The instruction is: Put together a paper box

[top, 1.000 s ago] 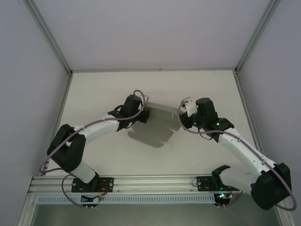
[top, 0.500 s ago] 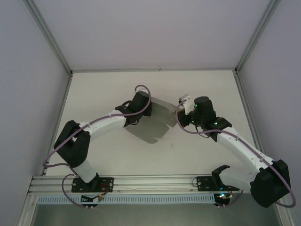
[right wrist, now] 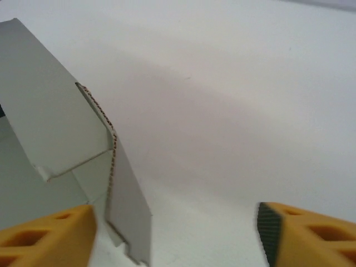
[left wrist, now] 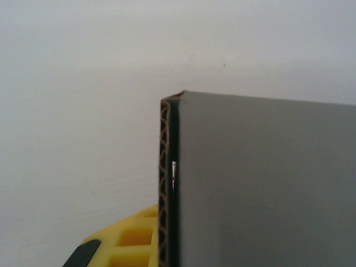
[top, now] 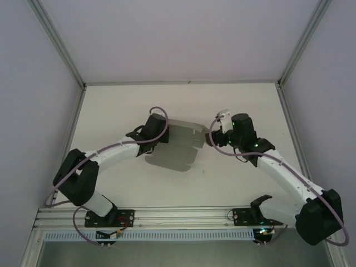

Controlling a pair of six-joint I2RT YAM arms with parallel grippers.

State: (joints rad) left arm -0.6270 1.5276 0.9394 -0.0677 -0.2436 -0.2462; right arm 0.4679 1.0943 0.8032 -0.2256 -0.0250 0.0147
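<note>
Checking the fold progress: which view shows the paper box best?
Top external: the paper box shows nearly whole, outline and flaps. Left wrist gives one cut edge and a grey face; right wrist, a few folded flaps.

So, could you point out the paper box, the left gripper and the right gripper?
paper box (top: 186, 136): top external view, middle of the grey sheet.
left gripper (top: 166, 135): top external view, at the sheet's left edge.
right gripper (right wrist: 177, 225): right wrist view, gap between its yellow fingers.
</note>
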